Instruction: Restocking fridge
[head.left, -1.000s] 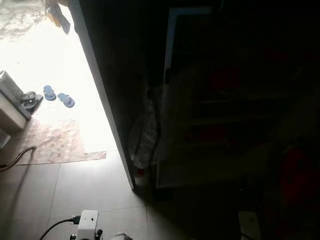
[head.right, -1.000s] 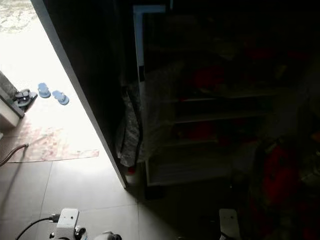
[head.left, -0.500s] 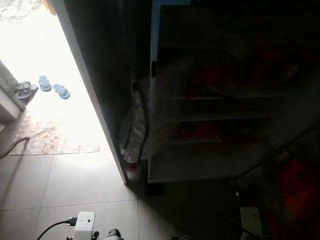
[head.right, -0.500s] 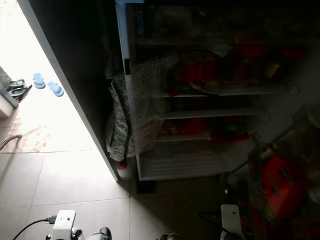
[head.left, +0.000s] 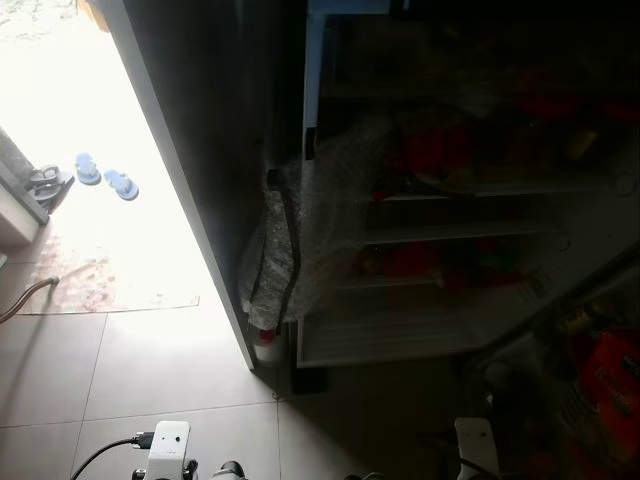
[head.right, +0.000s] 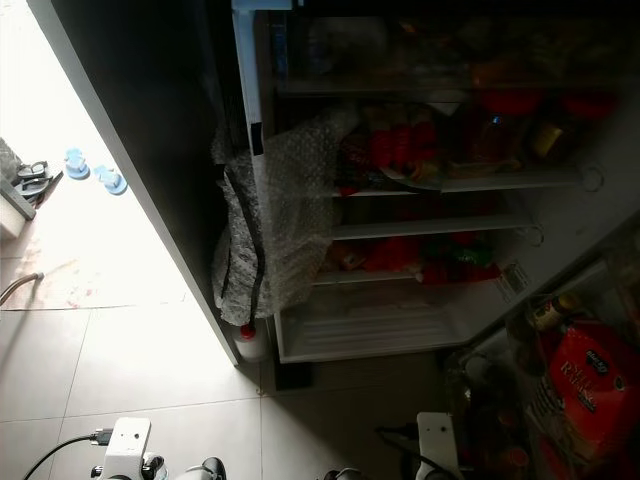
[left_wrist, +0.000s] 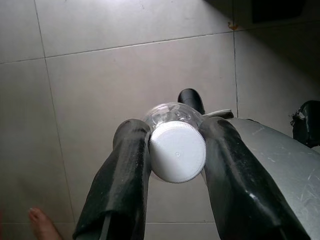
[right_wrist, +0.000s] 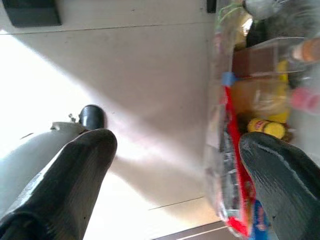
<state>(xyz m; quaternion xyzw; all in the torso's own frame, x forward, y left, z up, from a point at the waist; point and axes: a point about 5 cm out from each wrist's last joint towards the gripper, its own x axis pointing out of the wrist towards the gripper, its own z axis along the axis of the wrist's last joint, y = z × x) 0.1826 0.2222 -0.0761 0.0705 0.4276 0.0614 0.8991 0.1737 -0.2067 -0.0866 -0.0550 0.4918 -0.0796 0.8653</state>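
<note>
Carry step: your left gripper (left_wrist: 175, 150) clamps a white-capped clear bottle (left_wrist: 177, 150); right gripper (right_wrist: 175, 165) gapes wide, empty. Next, approach the open fridge (head.right: 420, 200) shelves.

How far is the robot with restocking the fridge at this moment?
Done: the fridge stands open before the robot, its shelves already holding many items. In hand: the left gripper is shut on a clear bottle with a white cap, held over the tiled floor. The right gripper is open and holds nothing. Left: this bottle is not yet on a shelf.
</note>
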